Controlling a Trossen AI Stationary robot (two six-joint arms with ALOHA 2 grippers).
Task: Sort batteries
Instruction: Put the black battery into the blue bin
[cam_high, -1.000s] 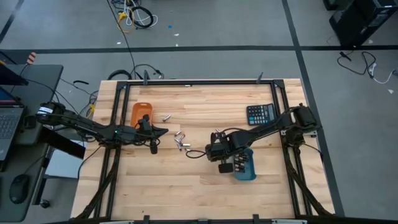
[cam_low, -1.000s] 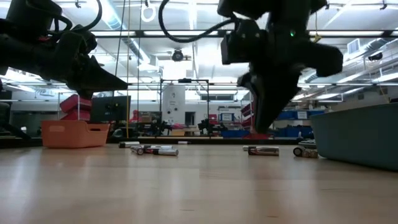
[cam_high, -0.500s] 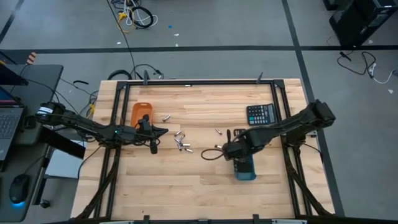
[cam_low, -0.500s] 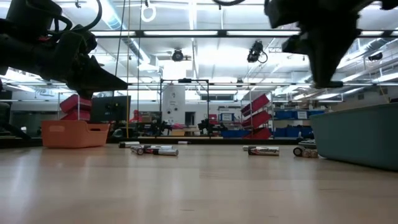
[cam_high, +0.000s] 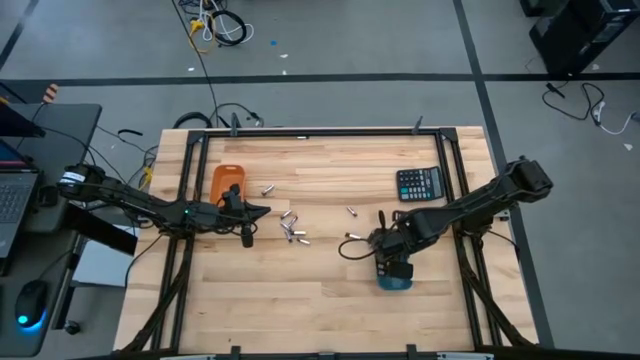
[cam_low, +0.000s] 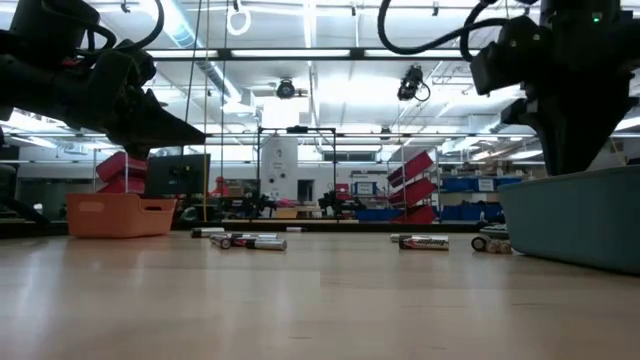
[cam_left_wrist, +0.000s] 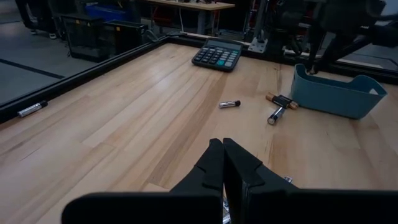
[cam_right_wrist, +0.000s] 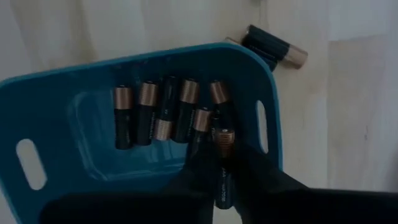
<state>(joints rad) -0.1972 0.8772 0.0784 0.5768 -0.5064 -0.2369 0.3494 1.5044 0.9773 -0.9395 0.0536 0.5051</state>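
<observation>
Far left: left gripper (cam_high: 255, 211) hanging near the orange tray (cam_high: 222, 178), pinched shut on nothing. Middle: loose batteries (cam_high: 292, 230) lying on the wooden table (cam_high: 250, 290). Right: right gripper (cam_right_wrist: 222, 160) over the blue tray (cam_right_wrist: 56, 106), one battery (cam_right_wrist: 222, 138) at its tip; cannot tell if gripped or let go. Looks like the drop-off step. Next: land it beside the row inside (cam_right_wrist: 147, 112), then go for a loose one.

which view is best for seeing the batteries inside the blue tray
The right wrist view: it looks straight down into the blue tray at its batteries. High view hides it under the right claw; low and left wrist views show only its wall.
</observation>
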